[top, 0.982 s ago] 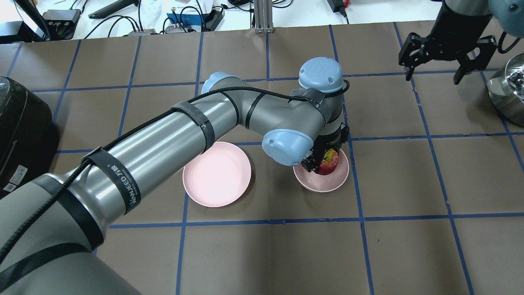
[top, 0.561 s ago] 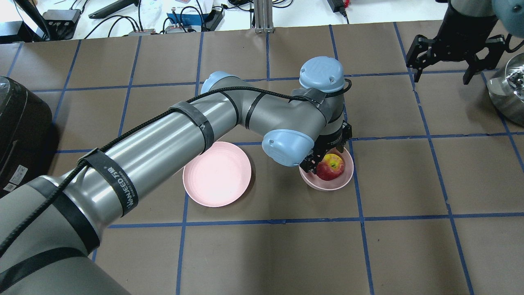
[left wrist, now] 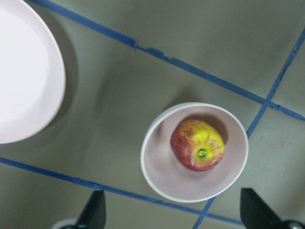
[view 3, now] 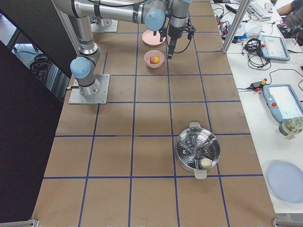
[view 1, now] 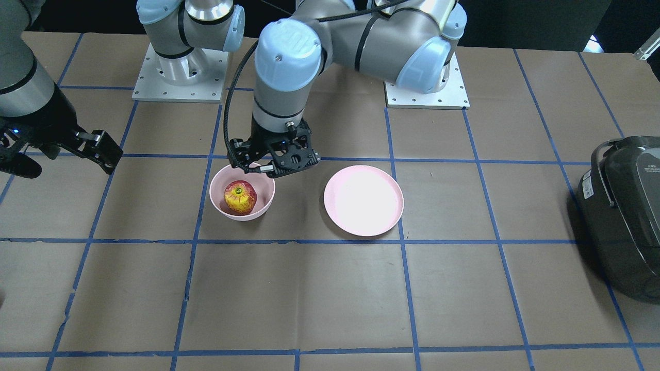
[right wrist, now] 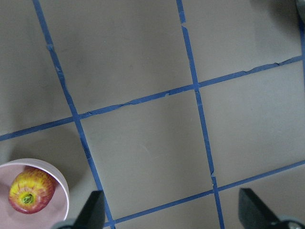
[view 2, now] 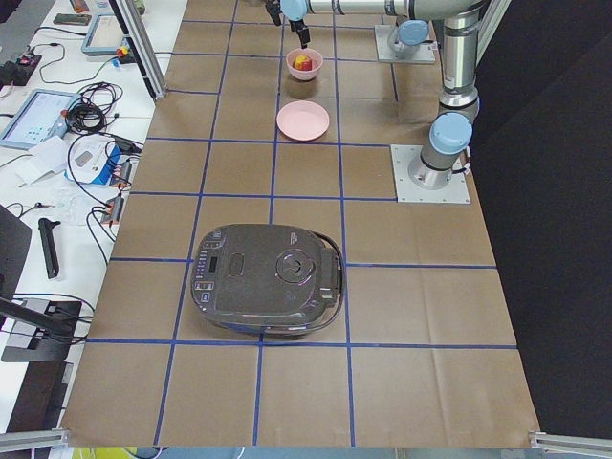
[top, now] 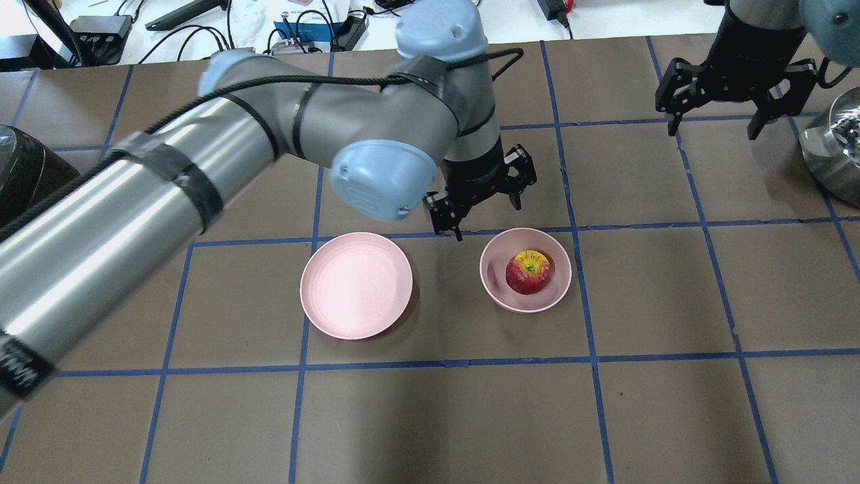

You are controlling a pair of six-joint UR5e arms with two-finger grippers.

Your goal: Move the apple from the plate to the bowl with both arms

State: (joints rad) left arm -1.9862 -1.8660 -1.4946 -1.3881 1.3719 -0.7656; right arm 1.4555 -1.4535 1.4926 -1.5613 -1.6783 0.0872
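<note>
The apple point(top: 528, 272) lies loose in the pink bowl point(top: 492, 282), stem dimple up. It also shows in the front view point(view 1: 240, 197) and the left wrist view point(left wrist: 198, 145). The flat pink plate point(top: 356, 284) holds nothing and sits to the left of the bowl. My left gripper point(top: 485, 202) is open and empty, raised above the table just beyond the bowl's far rim. My right gripper point(top: 712, 124) is open and empty, high at the far right, well away from the bowl. The right wrist view catches the apple point(right wrist: 28, 193) at its lower left corner.
A black rice cooker point(view 1: 624, 211) stands at the table end on my left. A steel pot point(top: 836, 148) with a steamer insert stands at the right edge, close to the right gripper. Cables and devices lie beyond the far edge.
The left gripper let go of the apple, which now rests in the bowl. The left arm rose and drew back to the far side of the bowl. The right gripper barely shifted.
</note>
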